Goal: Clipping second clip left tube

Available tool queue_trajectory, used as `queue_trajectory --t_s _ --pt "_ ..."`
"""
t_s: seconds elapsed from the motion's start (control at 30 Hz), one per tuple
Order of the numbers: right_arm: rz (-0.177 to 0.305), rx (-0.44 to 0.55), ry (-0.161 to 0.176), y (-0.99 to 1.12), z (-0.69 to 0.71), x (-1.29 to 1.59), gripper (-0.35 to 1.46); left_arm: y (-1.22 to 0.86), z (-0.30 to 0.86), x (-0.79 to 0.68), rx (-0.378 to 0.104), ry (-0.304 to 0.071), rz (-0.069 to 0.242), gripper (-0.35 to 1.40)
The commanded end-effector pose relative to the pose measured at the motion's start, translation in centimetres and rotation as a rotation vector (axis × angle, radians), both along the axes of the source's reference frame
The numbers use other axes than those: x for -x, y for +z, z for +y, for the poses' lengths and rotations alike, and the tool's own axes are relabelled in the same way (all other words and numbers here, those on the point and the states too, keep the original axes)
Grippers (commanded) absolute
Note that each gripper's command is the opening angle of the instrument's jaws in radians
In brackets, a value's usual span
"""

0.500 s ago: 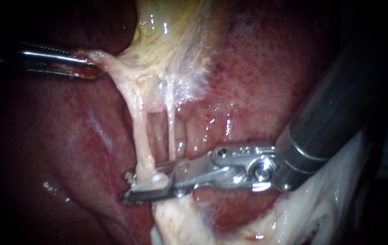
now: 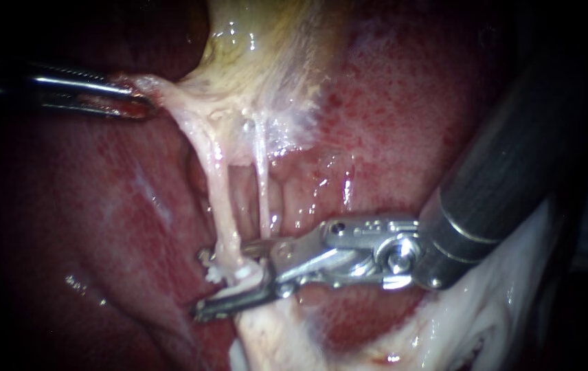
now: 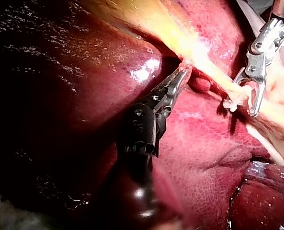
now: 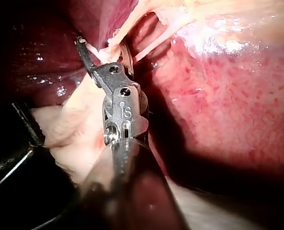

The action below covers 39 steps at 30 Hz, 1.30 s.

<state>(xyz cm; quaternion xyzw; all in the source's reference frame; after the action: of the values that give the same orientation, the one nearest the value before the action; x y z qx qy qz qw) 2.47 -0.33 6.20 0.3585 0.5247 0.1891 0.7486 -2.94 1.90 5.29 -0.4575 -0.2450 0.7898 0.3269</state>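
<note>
Right instrument (image 2: 233, 278) jaws are open around the left tube (image 2: 217, 192) low down. Left instrument (image 2: 144, 104) jaws grip the gallbladder (image 2: 259, 55) edge.

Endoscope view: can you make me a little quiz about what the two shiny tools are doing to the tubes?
1. True or false: the left instrument has empty jaws.
2. The right instrument has its jaws open around: A the right tube, B the left tube, C nothing.
3. Fill in: the dark red tissue behind the tubes is the ____.
Key: 1 false, they grip pale tissue. 2 B. 3 liver.
</note>
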Motion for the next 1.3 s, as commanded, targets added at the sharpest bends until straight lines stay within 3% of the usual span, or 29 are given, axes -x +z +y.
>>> queue_trajectory --t_s 0.03,0.17,0.5,0.6,0.77,1.3 --pt "-0.011 0.002 -0.008 -0.02 0.02 0.02 0.5 0.0 0.0 0.0 0.0 0.0 -0.001 -0.35" --pt "-0.055 -0.025 -0.019 -0.06 0.04 0.06 0.5 -0.01 0.0 0.0 0.0 0.001 -0.001 -0.35" --pt "-0.092 -0.079 -0.013 -0.26 0.14 0.11 0.5 -0.01 0.0 -0.01 0.001 -0.001 0.001 -0.35" --pt "-0.115 -0.086 -0.035 -0.32 0.17 0.13 0.5 -0.01 0.0 -0.01 0.001 -0.001 0.001 -0.35" --pt "-0.12 -0.108 -0.057 -0.33 0.17 0.13 0.5 -0.01 0.0 -0.01 0.001 -0.001 0.001 -0.35" --pt "-0.117 -0.125 -0.052 -0.41 0.33 0.14 0.49 -0.01 0.0 -0.01 0.001 -0.001 0.001 -0.35"
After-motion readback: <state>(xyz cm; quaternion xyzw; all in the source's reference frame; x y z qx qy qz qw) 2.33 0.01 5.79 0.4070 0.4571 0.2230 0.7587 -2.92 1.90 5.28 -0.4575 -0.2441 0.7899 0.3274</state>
